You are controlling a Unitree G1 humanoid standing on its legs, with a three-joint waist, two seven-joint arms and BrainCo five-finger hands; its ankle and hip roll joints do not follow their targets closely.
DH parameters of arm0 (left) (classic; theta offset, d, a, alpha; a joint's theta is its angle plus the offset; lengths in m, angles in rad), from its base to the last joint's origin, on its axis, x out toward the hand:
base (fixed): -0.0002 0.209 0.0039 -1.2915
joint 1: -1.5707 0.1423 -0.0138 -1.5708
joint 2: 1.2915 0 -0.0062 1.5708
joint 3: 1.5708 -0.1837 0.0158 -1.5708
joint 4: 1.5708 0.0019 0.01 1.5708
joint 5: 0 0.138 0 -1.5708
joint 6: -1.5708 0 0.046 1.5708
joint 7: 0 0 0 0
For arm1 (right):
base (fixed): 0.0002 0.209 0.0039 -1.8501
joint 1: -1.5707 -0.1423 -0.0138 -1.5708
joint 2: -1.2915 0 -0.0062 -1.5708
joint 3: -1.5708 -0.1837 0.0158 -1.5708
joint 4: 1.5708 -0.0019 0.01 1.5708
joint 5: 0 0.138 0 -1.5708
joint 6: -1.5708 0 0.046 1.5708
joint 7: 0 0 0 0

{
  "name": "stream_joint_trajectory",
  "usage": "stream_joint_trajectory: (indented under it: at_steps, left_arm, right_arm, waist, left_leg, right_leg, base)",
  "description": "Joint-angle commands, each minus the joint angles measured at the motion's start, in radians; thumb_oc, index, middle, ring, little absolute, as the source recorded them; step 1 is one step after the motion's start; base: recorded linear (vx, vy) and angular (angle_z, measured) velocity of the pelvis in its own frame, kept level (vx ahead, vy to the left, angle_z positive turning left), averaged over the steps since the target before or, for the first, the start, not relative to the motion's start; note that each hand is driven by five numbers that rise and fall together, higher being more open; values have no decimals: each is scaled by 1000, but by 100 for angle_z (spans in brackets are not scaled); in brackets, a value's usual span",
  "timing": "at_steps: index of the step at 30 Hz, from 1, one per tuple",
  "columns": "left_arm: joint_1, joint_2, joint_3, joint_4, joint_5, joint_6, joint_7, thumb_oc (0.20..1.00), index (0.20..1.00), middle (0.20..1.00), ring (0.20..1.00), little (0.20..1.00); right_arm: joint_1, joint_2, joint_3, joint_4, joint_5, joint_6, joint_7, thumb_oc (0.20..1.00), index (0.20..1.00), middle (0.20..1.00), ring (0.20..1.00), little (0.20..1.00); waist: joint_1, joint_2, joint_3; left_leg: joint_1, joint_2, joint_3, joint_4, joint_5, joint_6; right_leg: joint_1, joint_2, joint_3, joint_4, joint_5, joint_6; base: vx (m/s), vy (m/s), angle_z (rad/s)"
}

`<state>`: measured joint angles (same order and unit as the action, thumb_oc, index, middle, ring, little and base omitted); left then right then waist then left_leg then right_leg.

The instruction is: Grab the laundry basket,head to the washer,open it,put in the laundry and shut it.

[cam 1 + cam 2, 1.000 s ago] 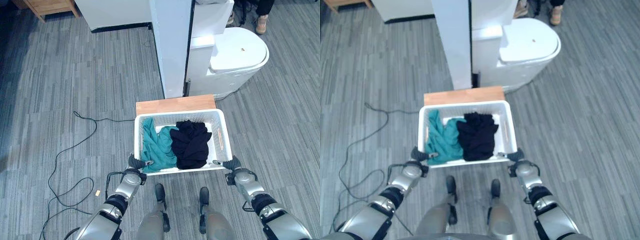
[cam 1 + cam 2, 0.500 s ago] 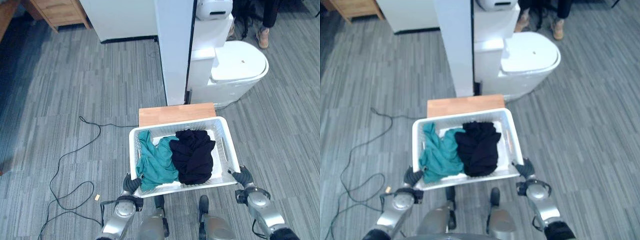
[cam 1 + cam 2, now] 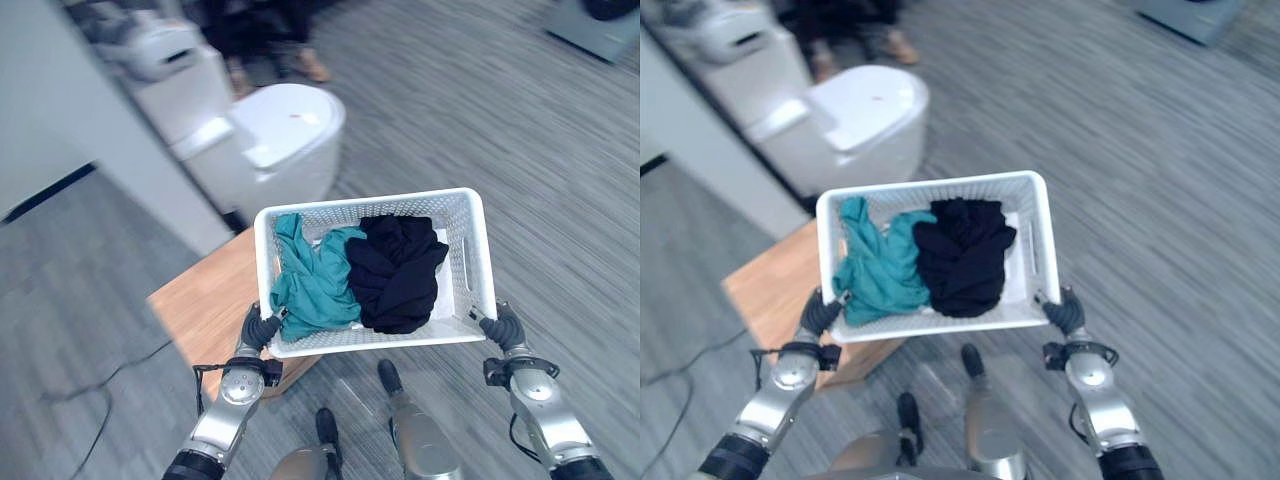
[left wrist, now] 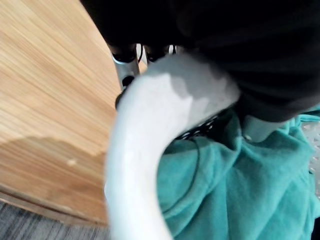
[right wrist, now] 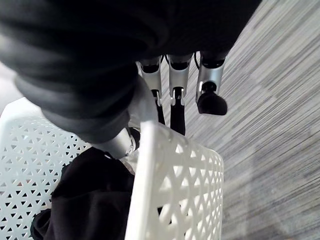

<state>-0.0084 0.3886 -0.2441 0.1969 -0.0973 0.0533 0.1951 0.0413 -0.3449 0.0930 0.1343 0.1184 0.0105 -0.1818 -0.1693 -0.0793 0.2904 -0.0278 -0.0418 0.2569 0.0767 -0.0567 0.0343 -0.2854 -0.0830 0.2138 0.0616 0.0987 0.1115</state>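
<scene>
Both arms reach forward and slightly inward from the lower corners of the head views, forearms silver-grey, wrists under dark ribbed covers. The left hand [image 3: 258, 328] sits at the near left corner of the white laundry basket [image 3: 470, 250], its dark-tipped fingers curled under the rim and its thumb hooked over the top edge. The right hand [image 3: 503, 327] mirrors it at the near right corner; in its wrist view the fingers [image 5: 174, 80] wrap down the outer wall while the thumb presses inside the rim. Both wrists are bent upward, palms facing each other.
</scene>
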Motion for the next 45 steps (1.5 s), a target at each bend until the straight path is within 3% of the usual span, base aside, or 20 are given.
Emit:
stream_joint_trajectory:
  at_steps: [1,3,5,9,10,15,17,20,22,26,28,31,33,35,36,39,42,43,44,45]
  left_arm:
    - [-18,20,38,-118,-42,-140,-53,200,200,200,200,200]
    - [-12,19,48,-115,-43,-145,-42,200,200,200,200,200]
    - [14,4,61,-101,-50,-148,-40,200,200,200,200,200]
    - [56,-29,71,-71,-72,-153,-47,200,200,200,200,200]
    - [65,-52,65,-54,-90,-159,-42,200,200,200,200,200]
    - [78,-58,44,-46,-108,-158,-46,200,200,200,200,200]
    - [100,-62,44,-42,-109,-154,-47,200,200,200,200,200]
    - [131,-66,55,-44,-89,-138,-48,200,200,200,200,200]
    - [141,-70,56,-53,-76,-136,-52,200,200,200,200,200]
    - [167,-59,70,-61,-71,-137,-54,200,200,200,200,200]
    - [175,-48,64,-60,-79,-136,-57,200,200,200,200,200]
    - [165,-20,64,-60,-78,-131,-50,200,200,200,200,200]
    - [153,-3,65,-61,-72,-130,-41,200,200,200,200,200]
    - [145,-2,68,-60,-75,-131,-39,200,200,200,200,200]
    - [149,1,85,-63,-85,-132,-38,200,200,200,200,200]
    - [173,-7,116,-65,-94,-130,-40,200,200,200,200,200]
    - [176,-22,123,-47,-64,-137,-46,200,200,200,200,200]
    - [176,-22,123,-46,-64,-137,-46,200,200,200,200,200]
    - [163,-20,107,-32,-48,-148,-47,200,200,200,200,200]
    - [171,-30,102,-33,-46,-151,-61,200,200,200,200,200]
  right_arm:
    - [-36,-74,-1,-82,80,-97,96,200,200,200,200,200]
    - [-50,-66,27,-79,87,-99,109,200,200,200,200,200]
    - [-58,-61,54,-67,81,-97,125,200,200,200,200,200]
    - [-54,-75,61,-63,96,-93,128,200,200,200,200,200]
    - [-55,-87,65,-65,102,-93,128,200,200,200,200,200]
    - [-56,-98,70,-74,99,-83,126,200,200,200,200,200]
    - [-45,-102,70,-81,99,-79,130,200,200,200,200,200]
    - [-9,-92,56,-68,111,-79,117,200,200,200,200,200]
    - [14,-79,46,-63,117,-85,115,200,200,200,200,200]
    - [12,-63,62,-50,114,-89,130,200,200,200,200,200]
    - [11,-50,73,-52,105,-93,137,200,200,200,200,200]
    - [-7,-49,90,-63,83,-97,148,200,200,200,200,200]
    - [-24,-46,102,-74,69,-97,158,200,200,200,200,200]
    - [-30,-50,107,-76,66,-95,162,200,200,200,200,200]
    - [-41,-52,116,-77,65,-85,172,200,200,200,200,200]
    - [-38,-50,112,-77,79,-76,179,200,200,200,200,200]
    - [-9,-50,84,-71,77,-81,173,200,200,200,200,200]
    - [-10,-49,84,-71,77,-81,173,200,200,200,200,200]
    - [10,-57,68,-73,76,-80,167,200,200,200,200,200]
    - [23,-57,60,-74,80,-79,179,200,200,200,200,200]
  waist:
    - [52,55,-31]
    - [73,78,-40]
    - [82,78,-57]
    - [76,92,-83]
    - [90,95,-74]
    - [123,82,-62]
    - [143,74,-62]
    - [176,69,-61]
    - [190,83,-69]
    - [216,78,-98]
    - [228,57,-113]
    - [216,36,-109]
    - [203,60,-97]
    - [194,73,-93]
    - [191,95,-79]
    - [178,110,-64]
    - [144,112,-65]
    - [144,110,-66]
    - [123,105,-69]
    - [116,109,-76]
  left_leg:
    - [-25,68,-50,7,-58,-40]
    - [7,105,19,-1,-72,-53]
    - [48,119,93,-1,-79,-61]
    - [84,150,145,133,-130,-65]
    - [64,182,124,297,-80,-108]
    - [-20,142,68,383,-39,-121]
    - [-83,122,64,337,-69,-104]
    - [-192,103,15,89,79,-117]
    - [-221,95,-3,-57,131,-120]
    - [-201,75,-48,-82,171,-95]
    - [-185,44,-71,-41,147,-70]
    - [-127,6,-67,-16,73,-15]
    - [-48,17,-63,-34,29,4]
    - [-17,21,-63,-46,18,1]
    - [44,34,-56,-60,-20,-10]
    - [127,54,-32,-90,-51,-37]
    - [193,50,-74,-87,-99,-60]
    - [189,49,-74,-86,-97,-60]
    - [210,51,-118,-45,-130,-68]
    - [209,65,-127,17,-113,-91]
  right_leg:
    - [14,14,-324,91,-123,6]
    - [36,-54,-513,119,-177,-8]
    - [80,-64,-575,83,-174,-15]
    - [134,-36,-518,41,-186,-10]
    - [181,-21,-510,17,-194,-26]
    - [241,-21,-509,-40,-181,-42]
    - [278,-29,-488,-58,-188,-30]
    - [370,25,-423,-83,-221,-31]
    - [418,60,-398,-75,-265,-35]
    - [501,74,-326,-26,-317,-29]
    - [485,48,-311,79,-275,4]
    - [379,0,-280,372,-95,98]
    - [250,-21,-312,484,-91,85]
    - [204,-34,-350,455,-111,72]
    - [140,-88,-445,362,-177,59]
    - [82,-115,-554,181,-157,50]
    - [39,-79,-466,30,-100,72]
    - [38,-80,-466,26,-96,72]
    - [31,-70,-378,30,-88,71]
    - [56,-61,-362,43,-82,57]
  base:
    - [-55,-129,-170]
    - [64,-104,-208]
    - [143,-179,-137]
    - [269,-211,-172]
    - [221,-214,-79]
    - [138,-133,-75]
    - [365,-52,-47]
    - [506,-78,-72]
    - [736,-54,-43]
    - [688,38,-48]
    - [509,79,-86]
    - [430,95,-35]
    - [430,72,5]
    - [413,32,-36]
    - [441,-42,-51]
    - [522,-111,-33]
    - [505,-196,45]
    - [514,-299,60]
    - [545,-351,84]
    - [755,-560,131]
